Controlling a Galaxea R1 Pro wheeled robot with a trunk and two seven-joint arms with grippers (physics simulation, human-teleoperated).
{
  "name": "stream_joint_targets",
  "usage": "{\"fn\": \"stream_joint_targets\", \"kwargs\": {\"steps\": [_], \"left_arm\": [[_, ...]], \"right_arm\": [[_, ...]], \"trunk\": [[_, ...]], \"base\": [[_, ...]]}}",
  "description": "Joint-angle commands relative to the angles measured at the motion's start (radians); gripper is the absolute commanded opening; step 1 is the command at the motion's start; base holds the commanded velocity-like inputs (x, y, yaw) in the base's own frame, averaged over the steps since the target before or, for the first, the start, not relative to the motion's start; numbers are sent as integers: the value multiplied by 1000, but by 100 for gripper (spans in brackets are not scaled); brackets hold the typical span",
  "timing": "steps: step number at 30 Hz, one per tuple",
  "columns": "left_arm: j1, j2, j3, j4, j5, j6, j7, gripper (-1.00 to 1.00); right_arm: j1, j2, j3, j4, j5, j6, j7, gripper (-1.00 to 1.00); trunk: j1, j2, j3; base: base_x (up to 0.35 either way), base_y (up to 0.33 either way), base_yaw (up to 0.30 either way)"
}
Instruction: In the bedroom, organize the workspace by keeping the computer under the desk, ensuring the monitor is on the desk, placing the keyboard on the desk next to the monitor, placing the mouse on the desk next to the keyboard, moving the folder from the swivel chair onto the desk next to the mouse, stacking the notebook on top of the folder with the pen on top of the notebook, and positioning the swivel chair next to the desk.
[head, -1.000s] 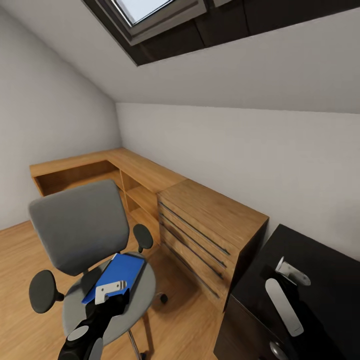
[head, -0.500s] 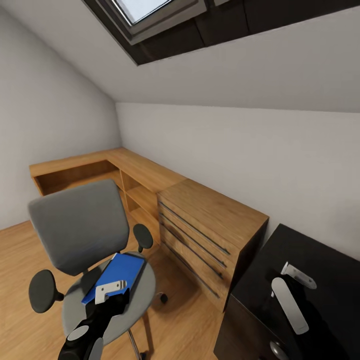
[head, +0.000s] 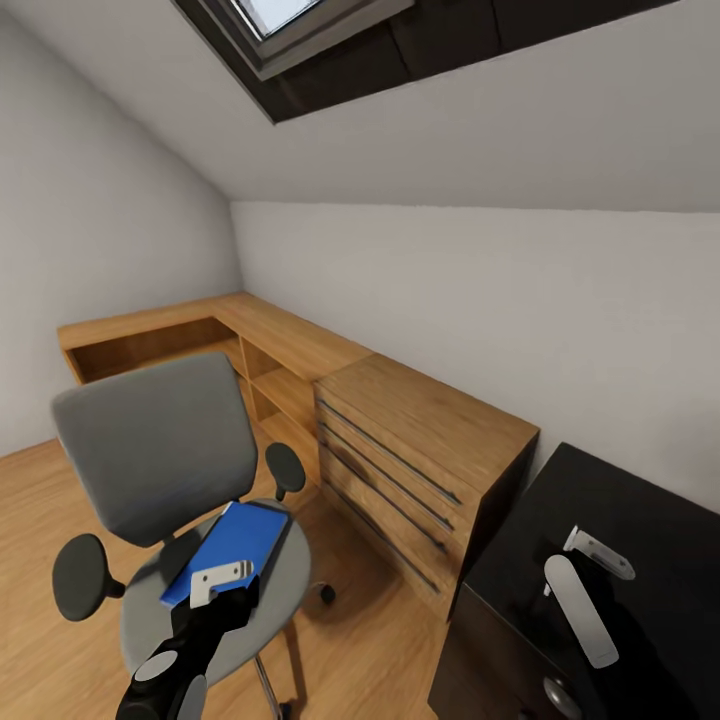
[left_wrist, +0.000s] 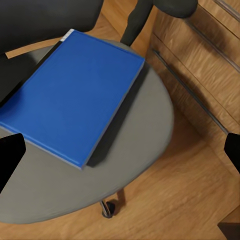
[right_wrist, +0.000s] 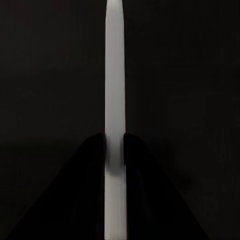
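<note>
While pinching pen (right_wrist: 114, 75), right claw (right_wrist: 114, 145) stays put.

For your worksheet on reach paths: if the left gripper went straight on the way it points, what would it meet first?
Most likely the blue folder lying on the swivel chair seat; the open left gripper points down at it.

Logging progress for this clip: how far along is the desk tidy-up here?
Early. Nothing reads as finished: the folder lies on the swivel chair seat, the open left gripper above it. In hand: the right gripper clamps the pen over the desk. Moving the folder, then the stacking, remains.
</note>
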Motion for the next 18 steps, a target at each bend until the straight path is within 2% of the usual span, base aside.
{"fn": "stream_joint_targets", "kwargs": {"steps": [1,8,18], "left_arm": [[0,1,-1,-1,10,3,9,100],[0,1,-1,-1,11,3,9,100],[0,1,-1,-1,11,4,9,100]], "right_arm": [[0,0,0,-1,-6,5,-3,-100],[-1,0,0,-1,-5,5,-3,-100],[-1,0,0,-3,-5,5,-5,-100]], "trunk": [[4,-8,-4],[31,-57,-26],[31,-57,-26]], "base": [[0,0,0],[0,0,0],[0,0,0]]}}
